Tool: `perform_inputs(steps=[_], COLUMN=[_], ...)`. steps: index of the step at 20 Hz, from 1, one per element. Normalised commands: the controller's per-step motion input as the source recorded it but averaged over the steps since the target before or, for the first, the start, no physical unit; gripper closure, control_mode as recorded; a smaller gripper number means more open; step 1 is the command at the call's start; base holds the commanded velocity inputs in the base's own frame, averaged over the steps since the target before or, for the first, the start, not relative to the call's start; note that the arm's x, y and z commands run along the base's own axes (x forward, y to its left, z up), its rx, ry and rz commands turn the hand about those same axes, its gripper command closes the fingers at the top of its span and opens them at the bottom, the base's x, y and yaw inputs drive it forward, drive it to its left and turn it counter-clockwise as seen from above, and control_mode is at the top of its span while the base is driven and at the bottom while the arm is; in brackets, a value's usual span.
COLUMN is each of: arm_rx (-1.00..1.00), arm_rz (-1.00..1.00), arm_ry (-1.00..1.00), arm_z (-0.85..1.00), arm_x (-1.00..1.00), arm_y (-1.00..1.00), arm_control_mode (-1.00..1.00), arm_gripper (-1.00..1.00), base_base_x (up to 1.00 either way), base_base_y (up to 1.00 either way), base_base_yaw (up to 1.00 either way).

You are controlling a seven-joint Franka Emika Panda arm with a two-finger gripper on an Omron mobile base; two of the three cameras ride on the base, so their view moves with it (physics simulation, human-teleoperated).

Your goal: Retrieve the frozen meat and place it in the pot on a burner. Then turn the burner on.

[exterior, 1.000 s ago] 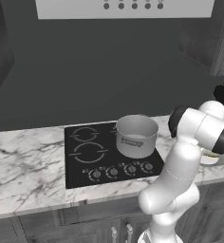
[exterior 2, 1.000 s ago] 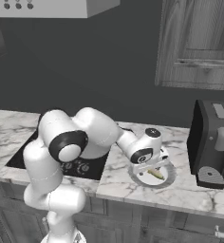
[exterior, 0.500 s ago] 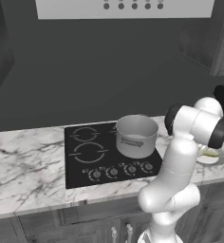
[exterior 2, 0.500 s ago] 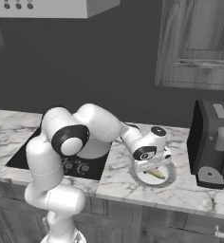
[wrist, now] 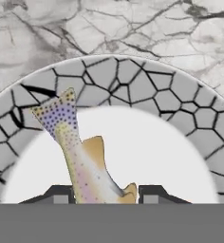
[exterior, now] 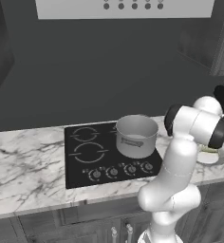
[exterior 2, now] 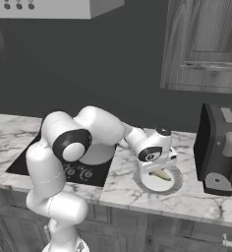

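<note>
The frozen meat (wrist: 85,161) is a pale, speckled fish-shaped piece held just above a round plate (wrist: 133,76) with a grey cracked-stone rim. My gripper (wrist: 107,194) points straight down at it, and the two dark fingertips (wrist: 61,193) press against either side of its body. From the right base view, the gripper (exterior 2: 157,165) hangs low over the plate (exterior 2: 174,184), with a yellowish sliver of the meat (exterior 2: 160,173) under it. The silver-grey pot (exterior: 136,136) stands on the front right burner of the black cooktop (exterior: 90,152), well left of the plate (exterior: 218,159).
A row of burner knobs (exterior: 118,171) runs along the cooktop's front edge. A dark coffee machine (exterior 2: 221,147) stands on the marble counter just right of the plate. Wall cabinets hang above on the right, and a hood hangs over the cooktop.
The jaws have gone from wide open to closed against the meat. The hand has risen slightly from the plate.
</note>
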Motion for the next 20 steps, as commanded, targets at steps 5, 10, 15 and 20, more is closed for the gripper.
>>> perform_inputs(steps=[5,10,15,20], arm_rx=[-0.01,-0.08,-0.11,-0.01], arm_rz=[0.00,0.00,0.00,0.00], arm_ry=[-0.08,-0.04,0.00,-0.01], arm_z=[0.71,0.82,1.00,0.92], arm_x=[0.04,0.04,0.05,0.01], arm_y=[0.73,0.98,0.76,0.55], arm_control_mode=[-1.00,-1.00,-1.00,-1.00], arm_gripper=[1.00,1.00,1.00,1.00], base_base_x=[0.00,0.00,0.00,0.00], base_base_y=[0.00,0.00,0.00,0.00], base_base_yaw=[0.00,0.00,0.00,0.00])
